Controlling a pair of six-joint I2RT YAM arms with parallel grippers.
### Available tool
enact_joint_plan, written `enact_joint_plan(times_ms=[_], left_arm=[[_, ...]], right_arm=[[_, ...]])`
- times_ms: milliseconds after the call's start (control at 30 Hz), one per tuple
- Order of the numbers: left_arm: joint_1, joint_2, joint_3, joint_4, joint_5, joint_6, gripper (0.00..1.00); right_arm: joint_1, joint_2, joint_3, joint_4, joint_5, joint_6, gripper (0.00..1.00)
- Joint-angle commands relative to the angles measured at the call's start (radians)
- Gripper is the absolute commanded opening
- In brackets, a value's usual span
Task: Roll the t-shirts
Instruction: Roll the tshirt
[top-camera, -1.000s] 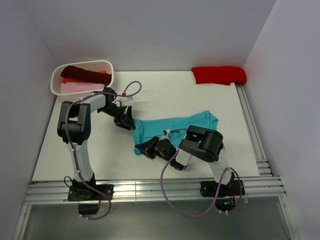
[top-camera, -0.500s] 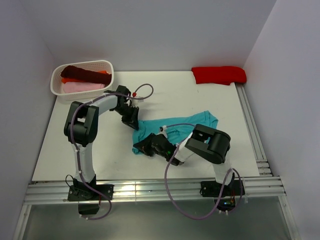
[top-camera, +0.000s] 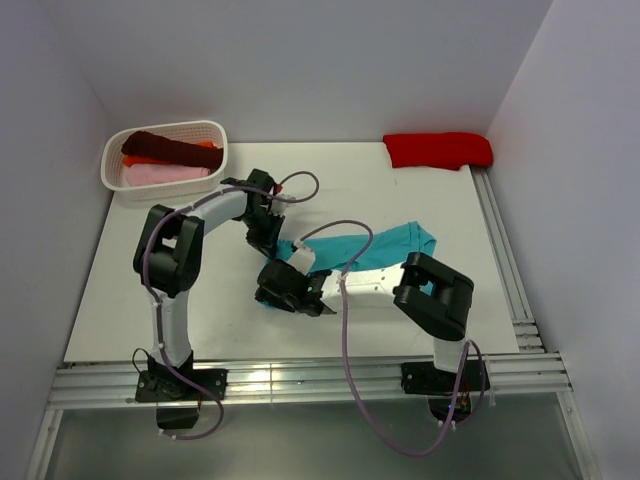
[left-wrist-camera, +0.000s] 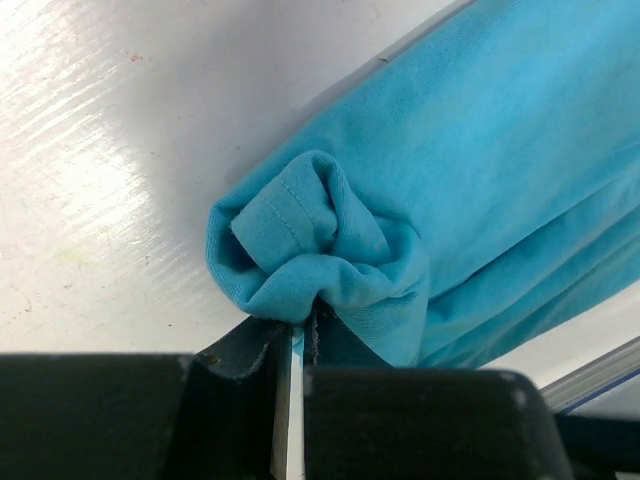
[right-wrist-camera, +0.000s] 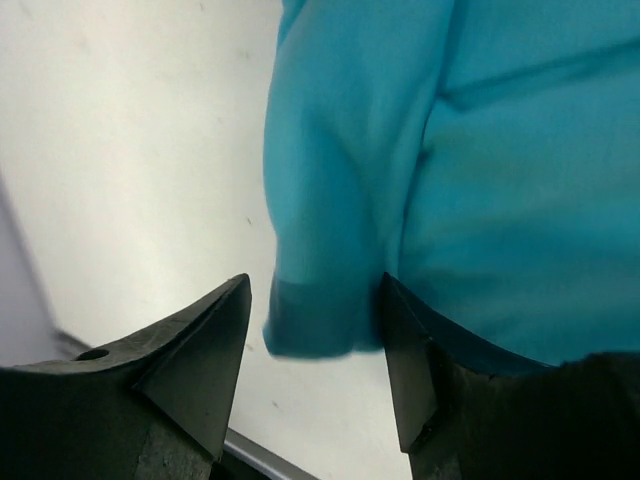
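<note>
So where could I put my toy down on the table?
Bare table lies between the basket and the red t-shirt, and in the near left corner. The middle, around the teal t-shirt, is crowded.

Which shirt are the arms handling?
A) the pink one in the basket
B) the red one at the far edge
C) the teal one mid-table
C: the left pincer is shut on a bunched edge of the teal shirt, and the open right pincer straddles another edge.
</note>
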Motion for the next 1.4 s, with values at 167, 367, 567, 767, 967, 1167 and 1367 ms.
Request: enact_joint_plan(times_ms=[167, 367, 567, 767, 967, 1167, 1367], left_arm=[[-0.02, -0.035, 0.04, -0.006, -0.078, 0.001, 0.0], [-0.023, -0.038, 0.037, -0.009, -0.078, 0.001, 0.0], [-0.024, -0.043, 0.041, -0.017, -0.076, -0.034, 0.01], [-0.029, -0.04, 0.038, -0.014, -0.071, -0.035, 0.01], [-0.033, -0.038, 0.04, -0.015, -0.071, -0.035, 0.01], [-0.041, -0.037, 0.04, -0.018, -0.071, -0.035, 0.02], [-0.044, -0.037, 0.041, -0.02, -0.073, -0.035, 0.02]], right_arm=[[0.076, 0.023, 0.318, -0.664, 0.247, -0.066, 0.63], [0.052, 0.131, 0.497, -0.758, 0.333, -0.13, 0.64], [0.017, 0.298, 0.711, -0.851, 0.386, -0.186, 0.64], [0.006, 0.386, 0.848, -0.954, 0.445, -0.193, 0.65], [0.009, 0.415, 0.903, -0.976, 0.462, -0.215, 0.64], [0.007, 0.458, 0.915, -0.945, 0.452, -0.249, 0.64], [0.015, 0.475, 0.911, -0.873, 0.441, -0.293, 0.61]])
